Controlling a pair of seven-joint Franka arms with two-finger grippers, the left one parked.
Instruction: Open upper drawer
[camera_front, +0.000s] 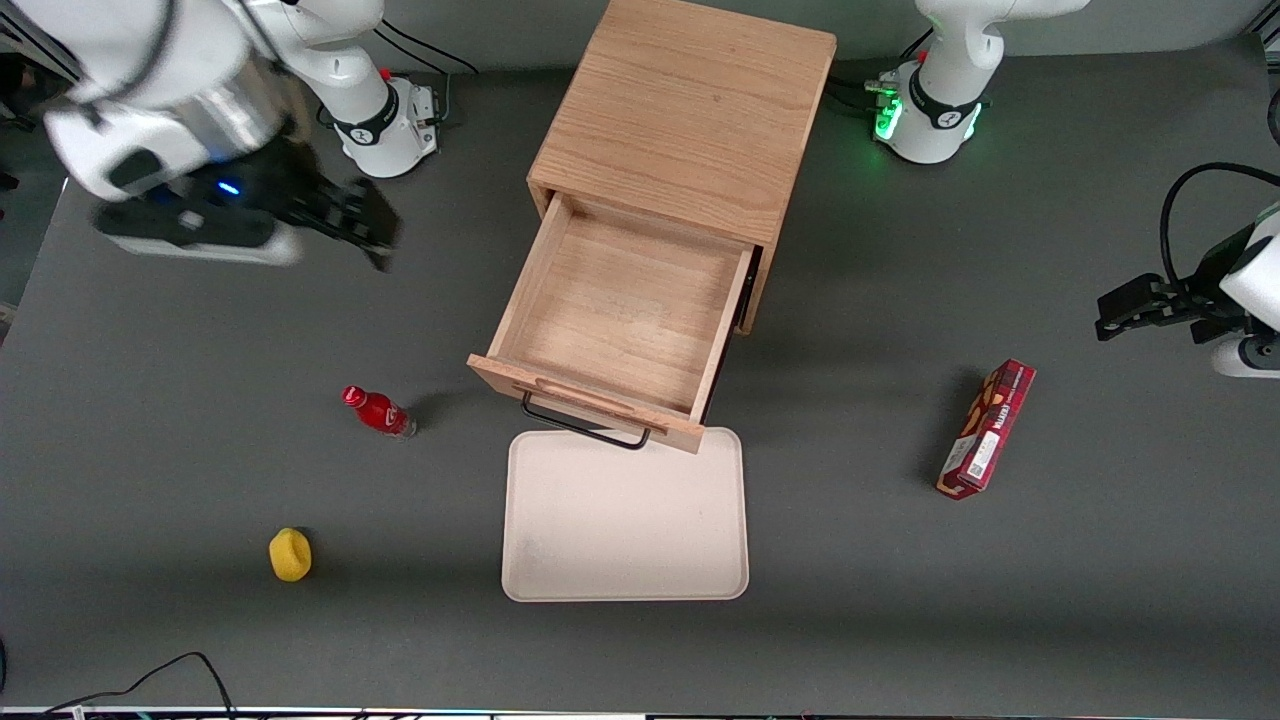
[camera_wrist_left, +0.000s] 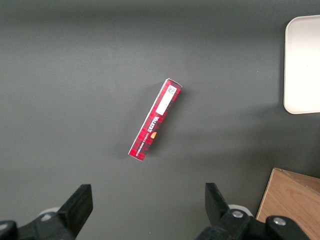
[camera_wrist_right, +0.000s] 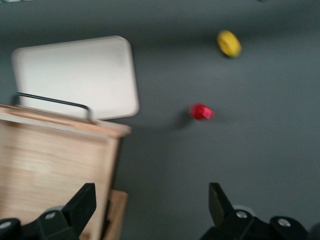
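Note:
The upper drawer (camera_front: 620, 310) of the wooden cabinet (camera_front: 690, 110) stands pulled far out toward the front camera, its tray empty. Its black wire handle (camera_front: 585, 428) hangs over the edge of a white tray (camera_front: 625, 520). The drawer (camera_wrist_right: 45, 165) and its handle (camera_wrist_right: 52, 102) also show in the right wrist view. My gripper (camera_front: 360, 225) is open and empty, raised above the table toward the working arm's end, well apart from the drawer. Its fingers (camera_wrist_right: 82, 205) stand wide apart. The bottom drawer is hidden under the open one.
A red bottle (camera_front: 378, 411) lies beside the drawer front, toward the working arm's end. A yellow object (camera_front: 290, 554) lies nearer the front camera. A red box (camera_front: 987, 428) lies toward the parked arm's end. The white tray (camera_wrist_right: 75, 75) lies in front of the drawer.

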